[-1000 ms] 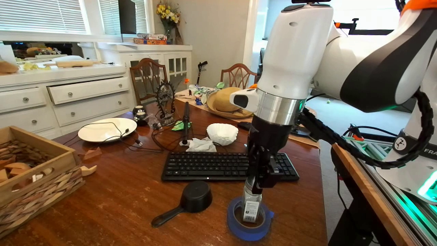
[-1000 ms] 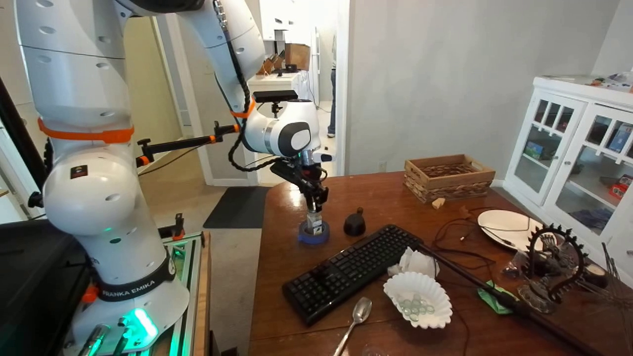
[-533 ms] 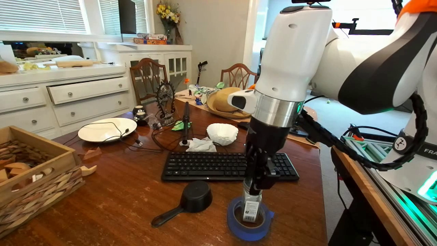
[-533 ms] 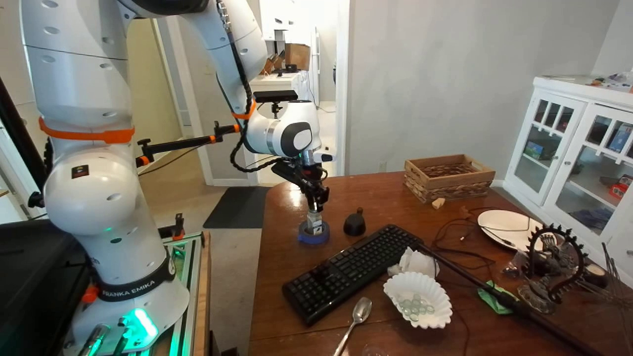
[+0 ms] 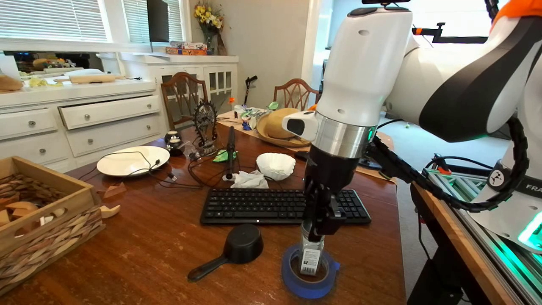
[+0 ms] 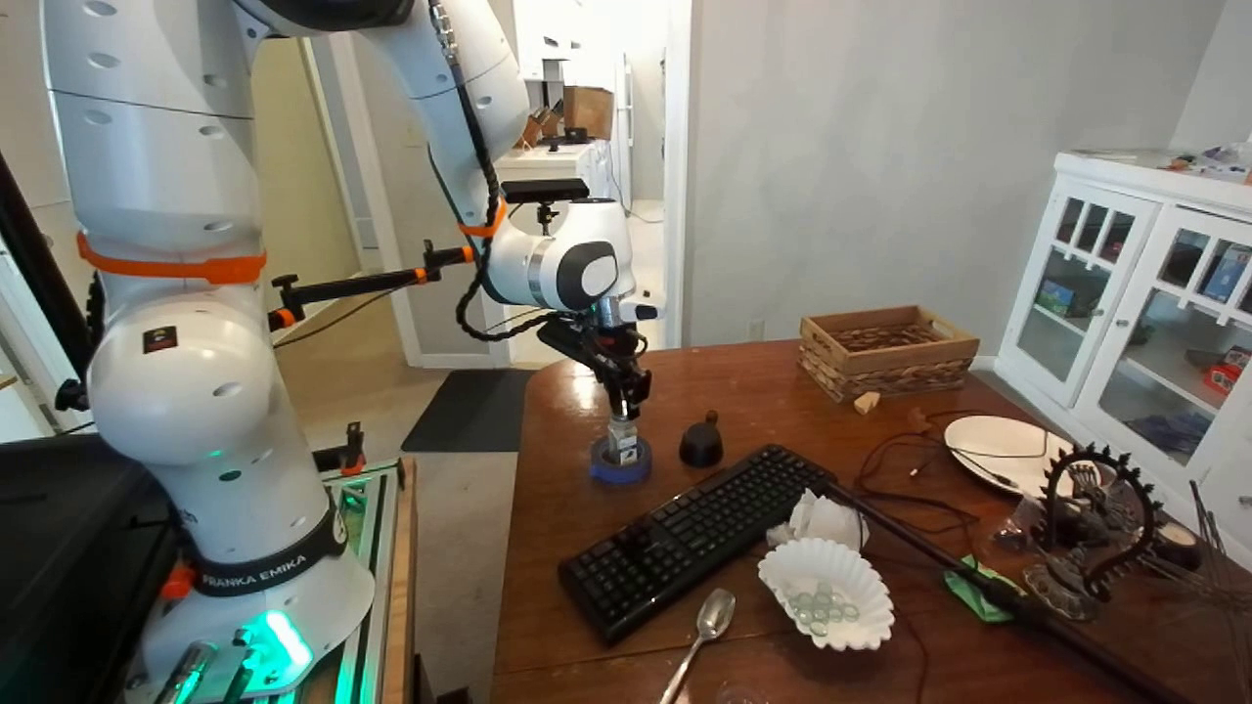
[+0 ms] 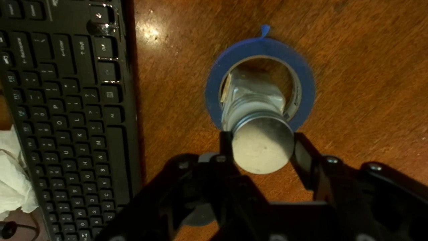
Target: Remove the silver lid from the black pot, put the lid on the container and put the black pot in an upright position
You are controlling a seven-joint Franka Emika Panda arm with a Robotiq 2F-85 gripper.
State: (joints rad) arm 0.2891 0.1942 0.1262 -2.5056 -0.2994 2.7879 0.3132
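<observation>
Slightly lower and farther left than one second ago in an exterior view, the arm [image 5: 368, 63] has its gripper [image 7: 262, 142] pinching the silver lid [image 7: 263, 150] from both sides. That lid tops a clear container [image 5: 311, 256] standing inside a blue tape roll [image 5: 309, 292]. Left of the roll, apart from it, the black pot [image 5: 243, 243] sits bottom up, handle toward near left. The keyboard [image 5: 254, 207] lies just beyond both, on the far side. A strip of wood parts the roll from the right edge of the tabletop [image 5: 148, 254]; a broader stretch runs left from pot to basket [image 5: 51, 243].
</observation>
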